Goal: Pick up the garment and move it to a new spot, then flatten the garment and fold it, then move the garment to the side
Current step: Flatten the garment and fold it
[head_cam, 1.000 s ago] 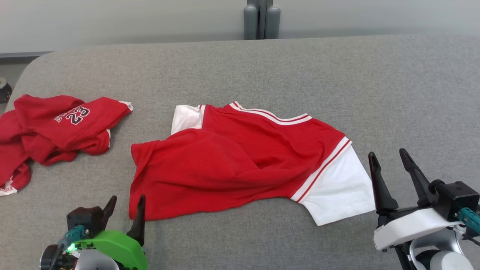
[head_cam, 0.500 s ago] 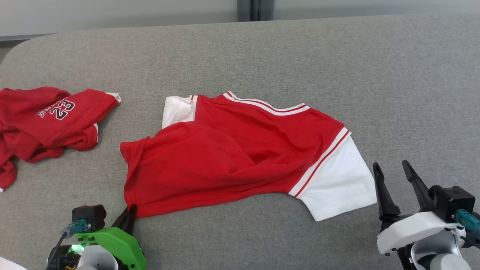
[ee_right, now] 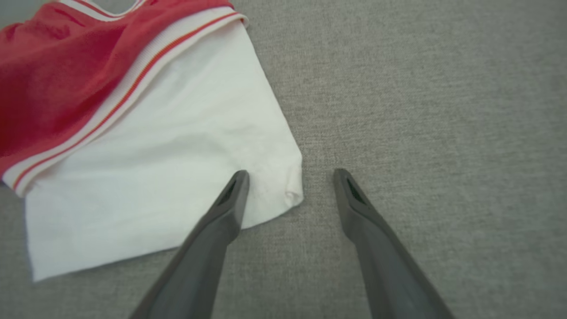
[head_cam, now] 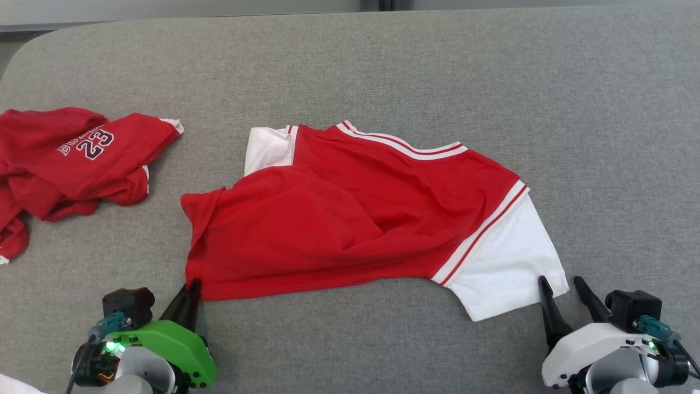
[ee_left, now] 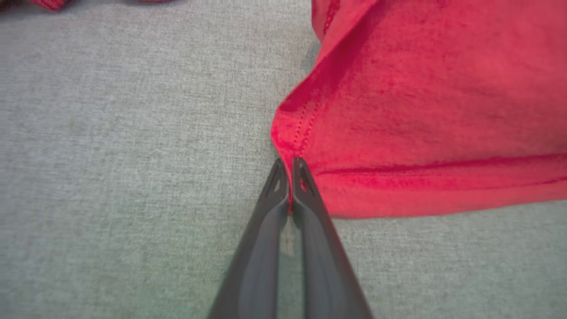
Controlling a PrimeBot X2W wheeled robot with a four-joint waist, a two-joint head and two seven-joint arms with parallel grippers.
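Note:
The garment (head_cam: 350, 219), a red shirt with white sleeves and striped trim, lies rumpled in the middle of the grey surface. My left gripper (head_cam: 192, 287) is shut on its near left hem corner. In the left wrist view the gripper (ee_left: 290, 166) pinches a thin fold of the red cloth (ee_left: 421, 110). My right gripper (head_cam: 560, 284) stands open at the near corner of the white sleeve (head_cam: 508, 262). In the right wrist view that gripper (ee_right: 290, 177) has one finger over the sleeve (ee_right: 168, 146) and the other over bare fabric, so the sleeve corner lies between them.
A second red garment (head_cam: 71, 158) printed with the number 23 lies bunched at the far left. The grey padded surface (head_cam: 383, 65) stretches wide beyond and to the right of the shirt, with a rounded corner at the top left.
The camera has tilted down. My left gripper has closed on the shirt's hem corner. My right gripper has moved in around the white sleeve's corner and is still open.

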